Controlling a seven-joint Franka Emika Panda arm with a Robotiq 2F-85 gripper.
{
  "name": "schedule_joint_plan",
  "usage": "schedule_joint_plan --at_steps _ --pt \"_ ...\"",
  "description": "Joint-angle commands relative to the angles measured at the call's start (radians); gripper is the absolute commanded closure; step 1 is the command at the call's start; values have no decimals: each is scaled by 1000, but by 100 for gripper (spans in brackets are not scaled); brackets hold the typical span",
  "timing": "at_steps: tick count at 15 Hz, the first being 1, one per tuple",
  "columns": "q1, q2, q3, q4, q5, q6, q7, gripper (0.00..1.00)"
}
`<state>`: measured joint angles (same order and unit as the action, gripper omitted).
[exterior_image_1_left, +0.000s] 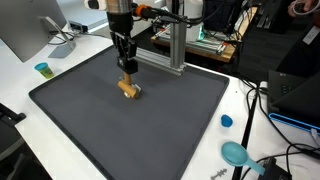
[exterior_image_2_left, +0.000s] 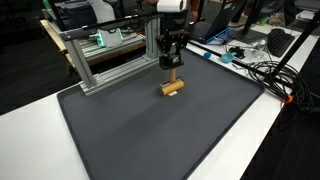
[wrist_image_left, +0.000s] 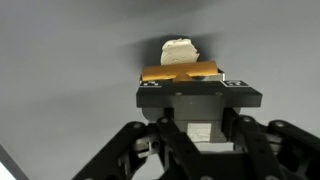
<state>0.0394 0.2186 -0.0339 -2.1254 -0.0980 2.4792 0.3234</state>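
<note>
Gripper (exterior_image_1_left: 126, 72): clenched on wooden roller.
Hidden: wooden roller's near edge, behind Gripper in wrist view.

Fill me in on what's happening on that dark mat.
A single robot arm holds a small tan roller down on the dark mat. In the wrist view a pale lump sits against the roller's far side. The pincer is gripping the roller. A metal frame stands at the mat's edge behind the arm.
</note>
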Motion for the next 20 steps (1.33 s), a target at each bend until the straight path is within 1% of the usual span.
schedule_joint_plan --at_steps 1,13,15,17,20 --pt "-10 16 1 1 38 -81 -34 78" --pt "-14 23 2 29 52 -189 -49 78" --pt "-15 25 2 28 57 -190 -46 78" --pt "-13 23 0 23 53 -151 -31 78" --pt "-10 16 0 17 57 -58 -11 78"
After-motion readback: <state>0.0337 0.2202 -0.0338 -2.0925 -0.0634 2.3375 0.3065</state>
